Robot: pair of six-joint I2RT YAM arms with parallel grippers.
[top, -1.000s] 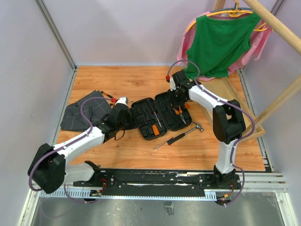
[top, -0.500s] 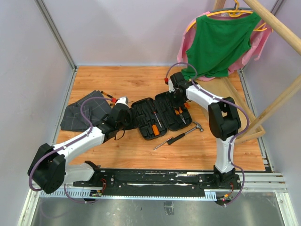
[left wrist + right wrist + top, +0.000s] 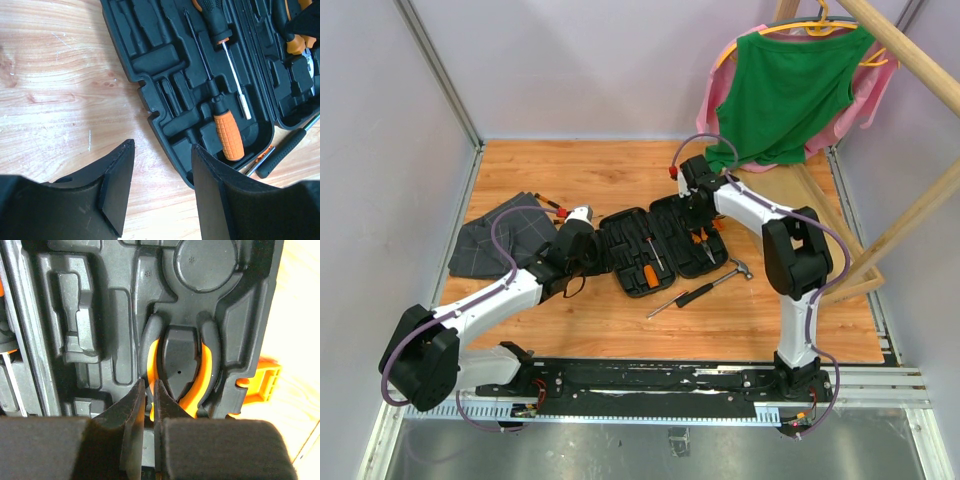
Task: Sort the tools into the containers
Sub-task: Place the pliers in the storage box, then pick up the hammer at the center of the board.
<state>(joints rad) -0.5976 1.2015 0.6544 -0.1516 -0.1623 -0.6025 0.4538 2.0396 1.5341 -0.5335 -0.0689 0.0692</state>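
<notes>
Top view: the open case lies at mid-frame on the table. The left gripper sits at the case's left edge, and the right gripper is over its right half. From here I cannot tell how either claw stands. A hammer and a loose screwdriver lie on the table just below the case's right half. A cloth lies at the left.

Left wrist view: the left gripper is about half open with nothing between its fingers. Bare table and the case's edge show through the gap. An orange screwdriver and a black screwdriver lie in the case's slots. The hammer's handle lies outside the case at lower right.

Right wrist view: the right gripper's claw is pressed almost together, leaving a thin slit. The pliers lie in their moulded slot at mid-frame, handles running up the frame. Orange from the left handle shows in the slit, but I cannot tell whether it is pinched. An orange latch sits on the case's right edge.
</notes>
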